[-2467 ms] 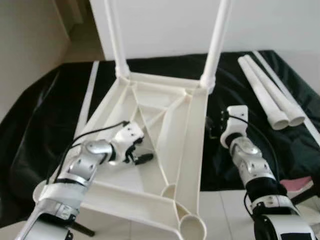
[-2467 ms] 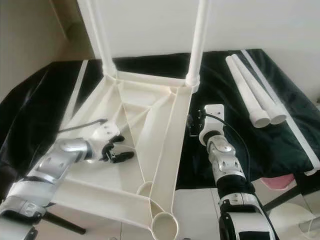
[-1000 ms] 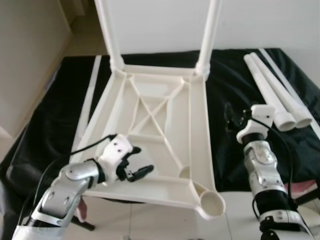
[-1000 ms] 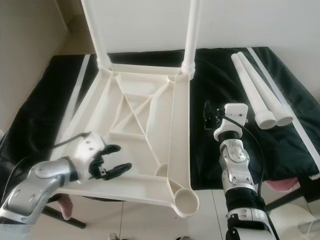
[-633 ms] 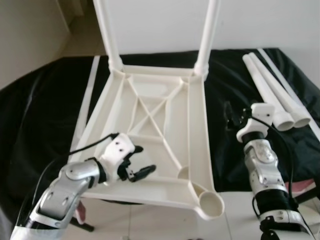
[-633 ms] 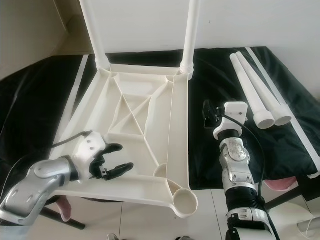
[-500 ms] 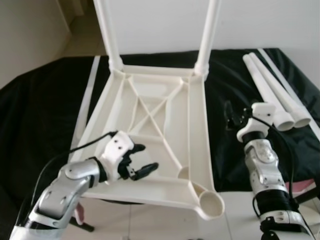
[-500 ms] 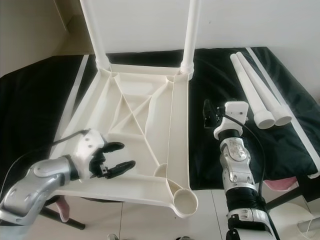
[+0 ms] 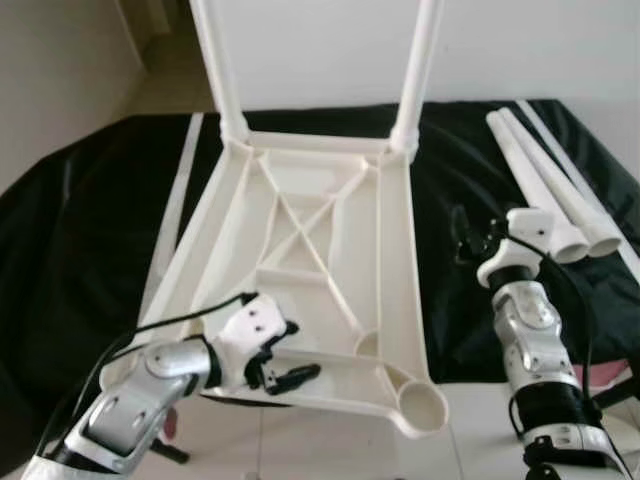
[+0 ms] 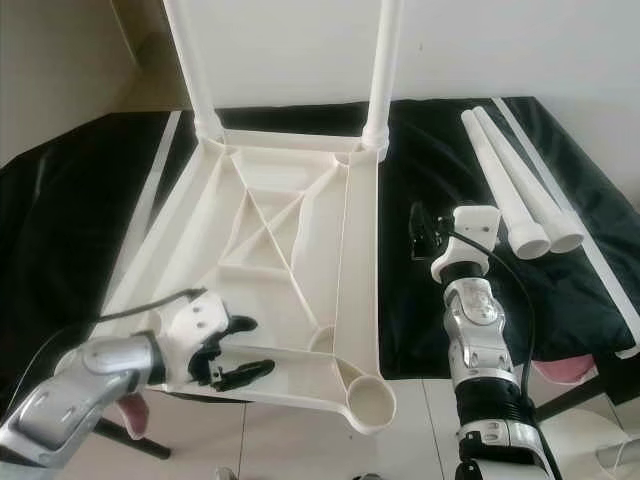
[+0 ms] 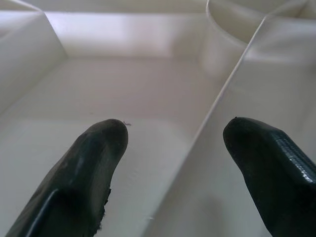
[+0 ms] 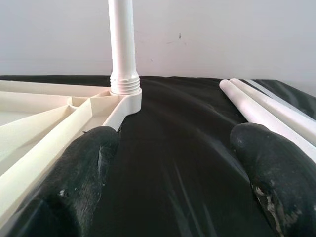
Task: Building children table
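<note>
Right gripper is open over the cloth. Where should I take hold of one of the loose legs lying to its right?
Grip the nearer loose leg mid-shaft, coming from above with the right gripper. It lies flat on the black cloth, touching its twin, so fingers across the tube can only enter from the top, and probably just on its free side. The open ends face the robot.

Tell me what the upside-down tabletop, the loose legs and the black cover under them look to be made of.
Tabletop: looks like moulded plastic, cream, smooth with a slight sheen; cast ribs and round leg sockets suggest it. Loose legs: seemingly the same white plastic, hollow tubes with open ends. Black cover: thin glossy sheet, wrinkled with light streaks; plastic film or coated cloth, hard to tell which.
</note>
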Controlling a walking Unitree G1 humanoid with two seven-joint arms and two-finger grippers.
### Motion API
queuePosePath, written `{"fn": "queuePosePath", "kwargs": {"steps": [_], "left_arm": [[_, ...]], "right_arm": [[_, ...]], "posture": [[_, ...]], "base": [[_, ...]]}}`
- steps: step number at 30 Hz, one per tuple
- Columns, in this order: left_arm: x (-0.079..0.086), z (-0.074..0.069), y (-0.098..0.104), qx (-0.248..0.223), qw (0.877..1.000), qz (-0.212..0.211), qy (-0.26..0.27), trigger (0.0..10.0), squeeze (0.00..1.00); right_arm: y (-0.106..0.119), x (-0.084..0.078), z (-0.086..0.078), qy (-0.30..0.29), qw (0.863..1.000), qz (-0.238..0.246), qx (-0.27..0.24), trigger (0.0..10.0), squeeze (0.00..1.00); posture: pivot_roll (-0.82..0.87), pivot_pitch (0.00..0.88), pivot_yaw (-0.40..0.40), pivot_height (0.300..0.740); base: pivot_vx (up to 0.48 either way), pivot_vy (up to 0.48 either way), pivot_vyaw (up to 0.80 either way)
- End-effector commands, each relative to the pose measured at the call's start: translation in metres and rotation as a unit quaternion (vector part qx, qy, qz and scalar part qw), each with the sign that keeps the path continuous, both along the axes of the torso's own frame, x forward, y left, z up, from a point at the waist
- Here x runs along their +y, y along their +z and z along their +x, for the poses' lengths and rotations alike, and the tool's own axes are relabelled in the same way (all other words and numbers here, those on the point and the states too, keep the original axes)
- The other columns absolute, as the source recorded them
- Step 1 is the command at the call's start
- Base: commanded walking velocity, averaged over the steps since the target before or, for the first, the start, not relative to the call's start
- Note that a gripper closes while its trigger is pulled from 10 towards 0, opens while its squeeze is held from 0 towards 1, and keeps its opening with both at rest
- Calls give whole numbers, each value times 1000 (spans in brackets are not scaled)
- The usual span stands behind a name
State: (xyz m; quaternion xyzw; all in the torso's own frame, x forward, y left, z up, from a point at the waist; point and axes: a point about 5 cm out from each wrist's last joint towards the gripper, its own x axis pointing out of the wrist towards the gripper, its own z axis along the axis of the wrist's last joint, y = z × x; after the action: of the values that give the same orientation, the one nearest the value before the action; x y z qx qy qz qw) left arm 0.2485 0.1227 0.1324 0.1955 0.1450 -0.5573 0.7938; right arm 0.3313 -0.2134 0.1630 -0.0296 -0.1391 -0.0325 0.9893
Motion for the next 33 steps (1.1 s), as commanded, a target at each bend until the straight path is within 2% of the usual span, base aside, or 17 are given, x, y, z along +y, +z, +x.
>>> {"fn": "queuePosePath", "kwargs": {"steps": [1,2,4,5,10,11,12,15,17,21,24,27,30,33], "left_arm": [[1,9,-9,-4,999,18,38,10000,0],[1,9,-9,-4,999,18,38,10000,0],[0,23,-9,-24,996,16,89,10000,0],[0,23,-9,-24,996,16,89,10000,0],[-9,48,-5,-50,985,3,168,10000,0],[-9,48,-5,-50,985,3,168,10000,0],[-12,56,-4,-51,980,0,194,10000,0],[-13,62,-3,-55,975,0,214,10000,0],[-16,68,1,-60,971,-11,229,10000,0],[-23,78,12,-72,958,-46,273,10000,0],[-25,78,15,-70,957,-59,276,10000,0],[-30,73,23,-80,963,-83,245,10000,0],[-34,63,27,-63,973,-115,191,10000,0],[-41,43,38,-41,982,-158,96,10000,0]], "right_arm": [[-1,-2,-1,-3,1000,4,5,10000,0],[-1,-2,-1,-3,1000,4,5,10000,0],[-1,-3,0,-5,1000,4,6,10000,0],[-1,-3,0,-5,1000,4,6,10000,0],[-1,-5,1,-16,1000,10,8,10000,0],[-1,-5,1,-16,1000,10,8,10000,0],[0,-6,2,-22,1000,11,9,10000,0],[1,-7,3,-24,1000,13,11,10000,0],[1,-10,3,-31,999,12,15,10000,0],[-3,-31,5,-81,996,-4,44,10000,0],[-3,-38,5,-98,994,-11,53,10000,0],[0,-53,5,-131,989,-23,58,10000,0],[2,-60,6,-149,987,-20,61,10000,0],[3,-71,6,-169,983,-18,71,10000,0]], "posture": [[-24,94,13,740],[-24,94,13,740],[-24,97,12,740],[-24,97,12,740],[-29,99,17,740],[-29,99,17,740],[-32,98,20,740],[-35,98,22,740],[-42,97,27,740],[-45,96,29,740],[-45,97,30,740],[-43,98,31,740],[-44,100,35,740],[-47,106,42,740]], "base": [[0,0,0],[0,0,0],[0,0,0],[0,0,0],[0,0,0],[0,0,0],[0,0,0],[0,0,0],[0,0,0],[0,0,0],[0,0,0],[0,0,0],[0,0,0],[0,0,0]]}}
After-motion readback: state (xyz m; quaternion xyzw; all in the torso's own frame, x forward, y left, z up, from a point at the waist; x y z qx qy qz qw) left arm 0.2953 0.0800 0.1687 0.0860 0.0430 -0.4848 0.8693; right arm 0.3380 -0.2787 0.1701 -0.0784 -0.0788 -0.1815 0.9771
